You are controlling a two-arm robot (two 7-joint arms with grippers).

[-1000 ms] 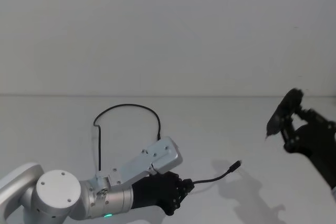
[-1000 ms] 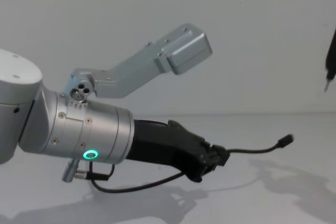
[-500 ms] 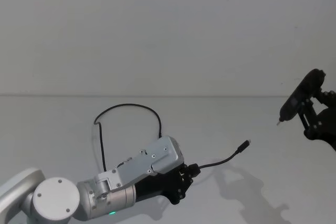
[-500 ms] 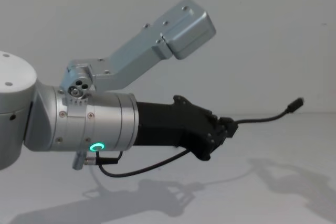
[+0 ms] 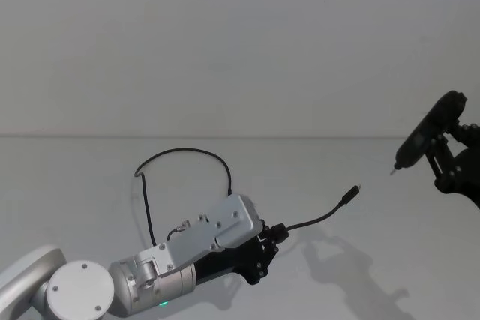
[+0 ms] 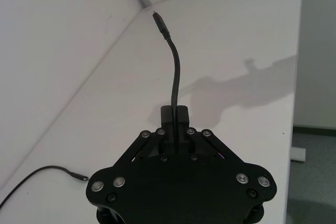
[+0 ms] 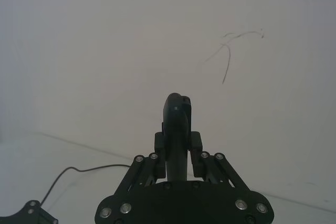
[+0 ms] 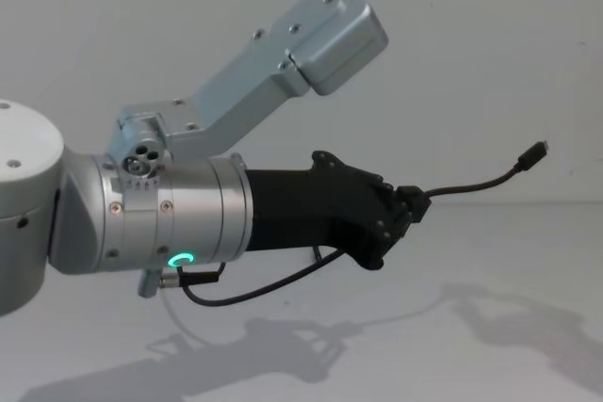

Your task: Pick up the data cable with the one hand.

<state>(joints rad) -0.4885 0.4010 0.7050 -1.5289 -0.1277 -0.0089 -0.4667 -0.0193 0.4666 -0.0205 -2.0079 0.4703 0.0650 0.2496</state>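
The left gripper (image 6: 175, 114), black angular plastic with two linked fingers, is clamped tight on the data cable (image 6: 176, 66), a thin, smooth, flexible black cord. The cord sits squarely between the fingertips and sticks out past them in a shallow curve, unsupported, ending in a small black plug in the air above the white matte table (image 5: 337, 185). In the chest view this free stretch climbs gently from the gripper (image 8: 415, 202) toward the right. Behind the jaws the gripper widens into a thick silver cylindrical arm (image 8: 151, 214) with a green ring light (image 8: 179, 259) and a flat grey metal bracket (image 8: 283, 72) slanting over it. In the head view the rest of the cable (image 5: 187, 151) lies on the table in an arch behind the arm; where it joins the held part is hidden by the bracket. Its other plug rests flat on the table.

The right gripper (image 7: 178, 140), at the far right and raised, is closed on a slim dark pen-like tool (image 5: 427, 129) with a metal tip; its arm is cut off by the frame edge.
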